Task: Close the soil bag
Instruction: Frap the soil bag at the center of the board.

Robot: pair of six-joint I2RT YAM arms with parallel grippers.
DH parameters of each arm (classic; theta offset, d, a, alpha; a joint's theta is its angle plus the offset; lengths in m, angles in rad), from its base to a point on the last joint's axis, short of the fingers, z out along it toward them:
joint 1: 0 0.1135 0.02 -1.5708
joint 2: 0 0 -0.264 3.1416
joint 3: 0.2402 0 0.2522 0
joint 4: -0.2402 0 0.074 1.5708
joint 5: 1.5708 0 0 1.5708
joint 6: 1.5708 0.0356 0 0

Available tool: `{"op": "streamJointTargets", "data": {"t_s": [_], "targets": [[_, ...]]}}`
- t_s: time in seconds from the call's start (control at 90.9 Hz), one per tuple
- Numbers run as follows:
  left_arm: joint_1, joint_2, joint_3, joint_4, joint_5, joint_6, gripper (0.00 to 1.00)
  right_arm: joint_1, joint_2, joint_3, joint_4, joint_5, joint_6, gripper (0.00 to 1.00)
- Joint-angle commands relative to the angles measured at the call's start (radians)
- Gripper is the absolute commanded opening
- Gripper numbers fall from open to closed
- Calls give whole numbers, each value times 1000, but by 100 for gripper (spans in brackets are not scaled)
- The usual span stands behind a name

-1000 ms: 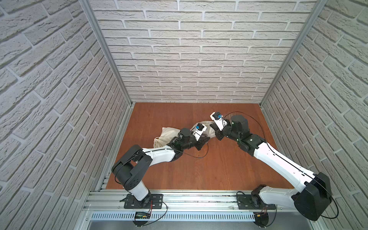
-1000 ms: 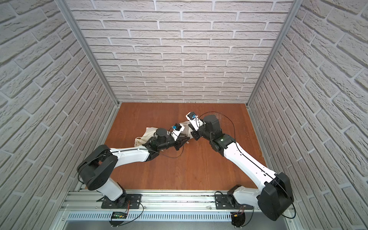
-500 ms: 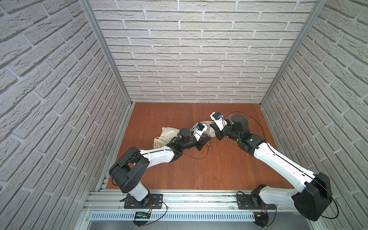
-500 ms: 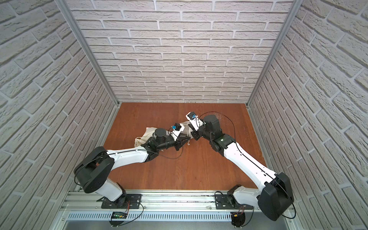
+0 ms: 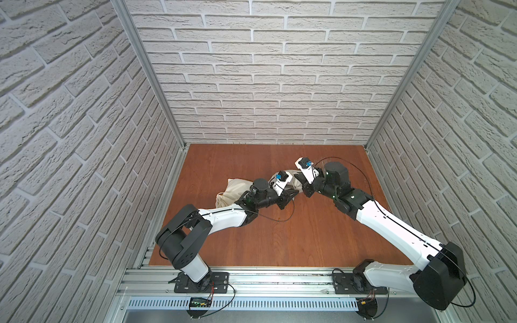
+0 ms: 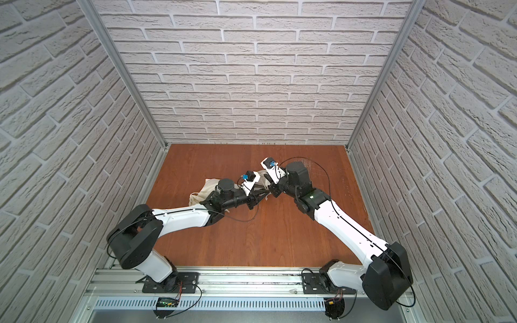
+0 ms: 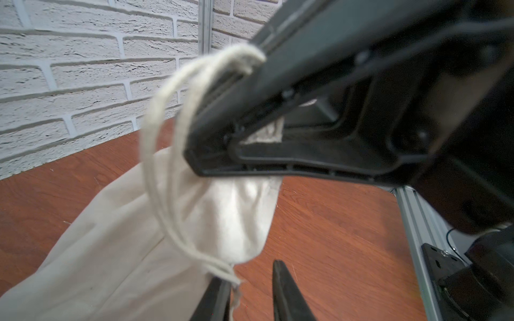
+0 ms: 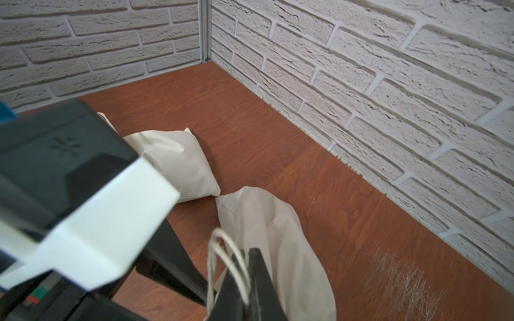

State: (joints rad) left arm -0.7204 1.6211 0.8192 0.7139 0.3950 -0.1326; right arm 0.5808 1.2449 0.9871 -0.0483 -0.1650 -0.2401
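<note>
Setting: A reddish-brown wooden tabletop (image 5: 279, 243) is boxed in on three sides by white brick-patterned walls (image 5: 265, 84). Both top views look down on it from above.
Soil bag: A cream cloth drawstring bag (image 5: 233, 190) is near the middle of the tabletop, and a second one lies toward the robot's left.
Bag shape: In the right wrist view, the second bag, plump and pillow-like, rests flat on the wood. The slacker, wrinkled soil bag rises toward the right gripper, and the two bags touch or nearly touch at a corner.
Drawstring: A cream cotton cord (image 7: 147, 166) runs as a double-stranded loop from the bag's neck up to the right gripper.
Right gripper: The right gripper (image 7: 250, 66) has its black jaws pressed together, pinching the top of the cord loop and holding it above the bag.
Left gripper: The left gripper (image 7: 249, 272) has its fingers (image 7: 289, 297) apart, with bare wood showing between them. One finger sits just beside the point where the cord leaves the bag. It grips nothing.
Arms: The white-and-black left arm (image 5: 223, 221) and right arm (image 5: 391, 226) reach in from the near edge. Their grippers meet tip to tip over the bag's neck end. The left arm crosses between the two bags and hides part of each in both top views.
Bag mouth: The neck looks gathered, but I cannot tell whether it is fully drawn shut.
Surface: Pale scratch marks (image 8: 397, 278) show on the wood near the right gripper.
</note>
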Motion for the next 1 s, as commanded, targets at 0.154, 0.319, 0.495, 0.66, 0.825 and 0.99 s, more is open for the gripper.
{"op": "streamJointTargets", "data": {"t_s": [0.154,0.319,0.495,0.66,0.825,0.99], "targets": [[-4,96,30,129,-5,-41,30,-3,-43,-22,91,-51,24,3],[-4,122,28,198,-18,-54,27,-14,-44,-26,96,-54,34,3],[-4,85,-19,219,-28,-52,16,-41,-54,-41,89,-43,38,3],[-2,-20,-113,195,-59,-41,3,-94,-48,-59,83,-18,37,3],[0,-162,-180,99,-101,-23,0,-113,-31,-83,75,32,10,5],[-1,-325,-113,-142,-133,-31,0,-100,-9,-91,80,-21,3,14]]}}
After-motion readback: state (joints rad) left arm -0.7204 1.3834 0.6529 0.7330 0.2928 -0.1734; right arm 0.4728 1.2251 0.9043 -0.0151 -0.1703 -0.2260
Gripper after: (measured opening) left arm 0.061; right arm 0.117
